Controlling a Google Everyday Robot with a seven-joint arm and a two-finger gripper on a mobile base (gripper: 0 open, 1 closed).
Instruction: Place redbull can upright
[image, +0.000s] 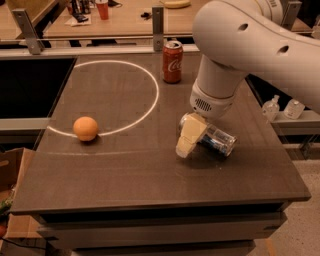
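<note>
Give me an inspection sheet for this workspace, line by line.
Surface: dark table with a white circle marked on it.
Job's things: redbull can lying on its side, right of centre.
Clutter: red cola can upright near the far edge; orange on the left.
Grippers: gripper low over the table, at the redbull can's left end.
Cables: nothing seen.
Surroundings: wooden bench behind; two bottles to the right; cardboard box lower left.
</note>
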